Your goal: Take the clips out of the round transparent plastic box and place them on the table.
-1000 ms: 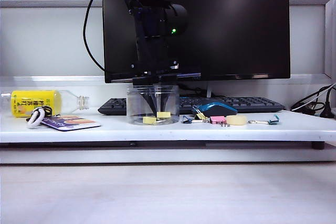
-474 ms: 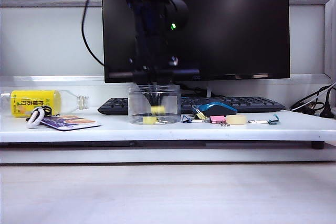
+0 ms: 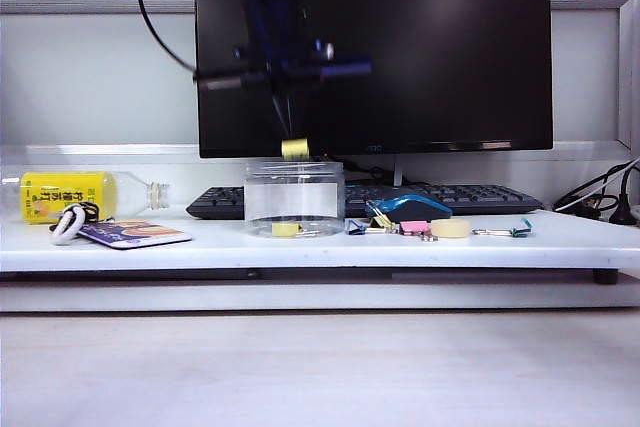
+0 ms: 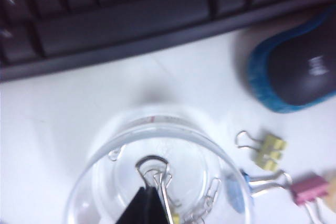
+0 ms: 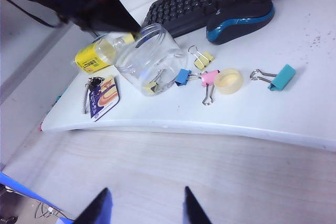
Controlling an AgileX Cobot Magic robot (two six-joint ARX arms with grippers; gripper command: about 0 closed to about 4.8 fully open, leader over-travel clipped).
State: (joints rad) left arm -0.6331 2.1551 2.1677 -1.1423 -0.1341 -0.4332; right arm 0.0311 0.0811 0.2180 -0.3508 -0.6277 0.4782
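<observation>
The round transparent plastic box stands on the white table in front of the keyboard. My left gripper hangs just above its mouth, shut on a pale-yellow clip. In the left wrist view its dark fingers pinch that clip, whose silver wire handle shows against the box's open mouth. One more yellow clip lies on the box's floor. Another yellow clip lies on the table beside the box. My right gripper is open over the wood-grain surface, far from the box.
A blue clip, a pink clip, a pale round lid and a teal clip lie right of the box. Mouse and keyboard sit behind. A yellow-labelled bottle and card lie left.
My left gripper has closed on a yellow clip inside the box and risen straight up out of the mouth with it. The right gripper has kept still.
</observation>
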